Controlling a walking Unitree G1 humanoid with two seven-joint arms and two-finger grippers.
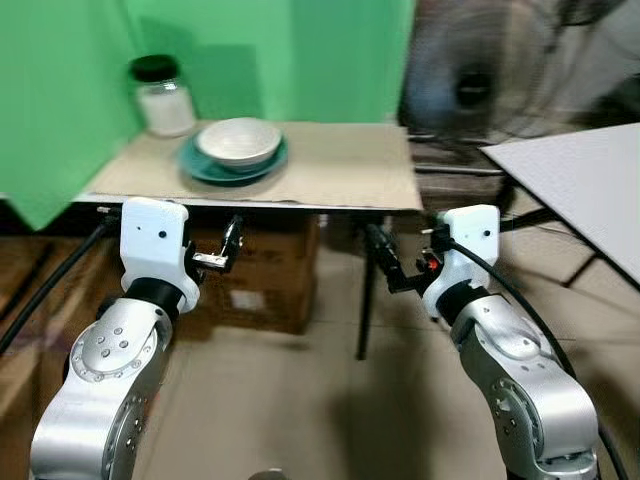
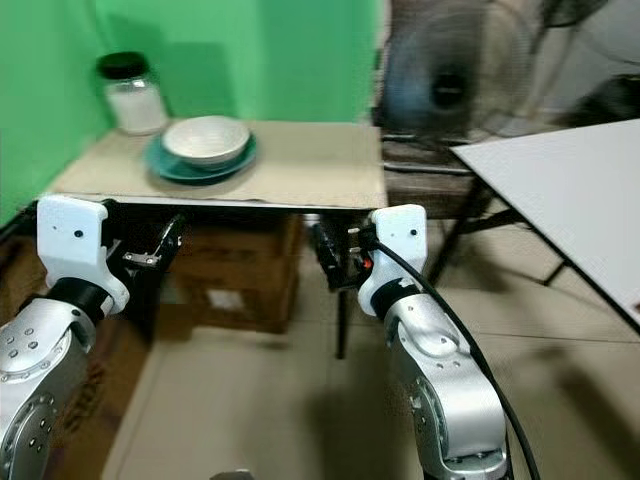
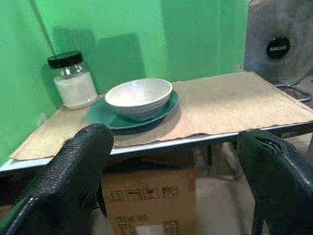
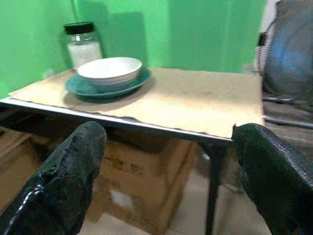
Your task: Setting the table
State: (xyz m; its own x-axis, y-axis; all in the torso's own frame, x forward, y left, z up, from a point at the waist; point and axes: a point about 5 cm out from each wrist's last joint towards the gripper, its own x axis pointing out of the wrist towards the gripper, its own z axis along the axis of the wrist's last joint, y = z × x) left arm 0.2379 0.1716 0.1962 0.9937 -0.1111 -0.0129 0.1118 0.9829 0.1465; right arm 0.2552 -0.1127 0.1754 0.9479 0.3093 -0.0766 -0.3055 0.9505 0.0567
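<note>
Your left gripper [image 3: 171,181] and right gripper [image 4: 166,176] hover spread wide, empty, before the beige-matted table [image 1: 340,170]. The white ceramic bowl [image 1: 238,140] sits on its teal plate [image 1: 205,168] at eleven o'clock, beside the black-lidded glass jar [image 1: 163,97].

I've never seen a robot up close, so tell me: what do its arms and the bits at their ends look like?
Both arms are rounded silver metal segments with small bolt holes, each ending in a boxy white wrist housing. Thin black cables trail back from the housings. The left tool and the right tool each carry two long black fingers, whose pads look rough and rubbery. A small red spot shows at the right wrist.
</note>
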